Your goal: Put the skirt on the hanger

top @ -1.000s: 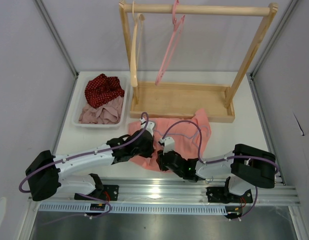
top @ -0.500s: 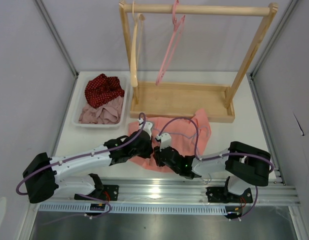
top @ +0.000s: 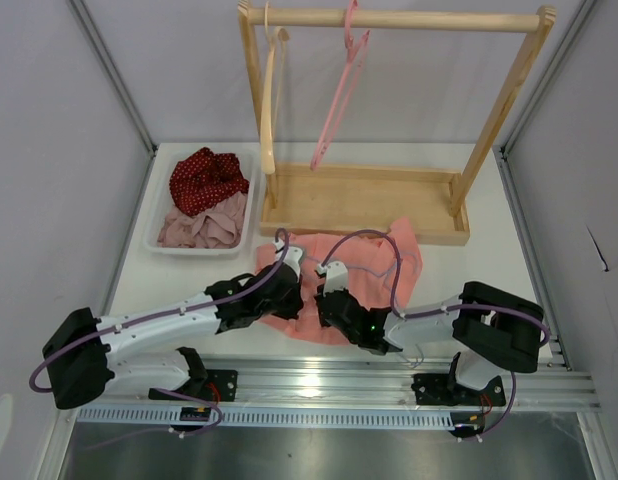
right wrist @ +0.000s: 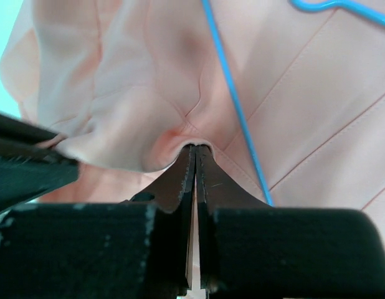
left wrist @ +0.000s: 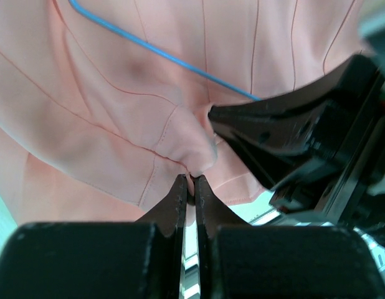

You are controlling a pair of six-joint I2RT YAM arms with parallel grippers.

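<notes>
left gripper (left wrist: 190,184) and right gripper (right wrist: 195,149) each clamp a fold of the skirt (top: 409,265), which lies spread on the table (top: 189,278) with the hanger (right wrist: 233,93) resting on top. judging by that, the skirt is not yet hung.

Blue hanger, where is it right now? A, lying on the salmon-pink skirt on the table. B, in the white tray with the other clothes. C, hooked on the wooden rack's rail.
A, since both wrist views show the blue hanger as a thin wire running across the salmon-pink skirt.
</notes>
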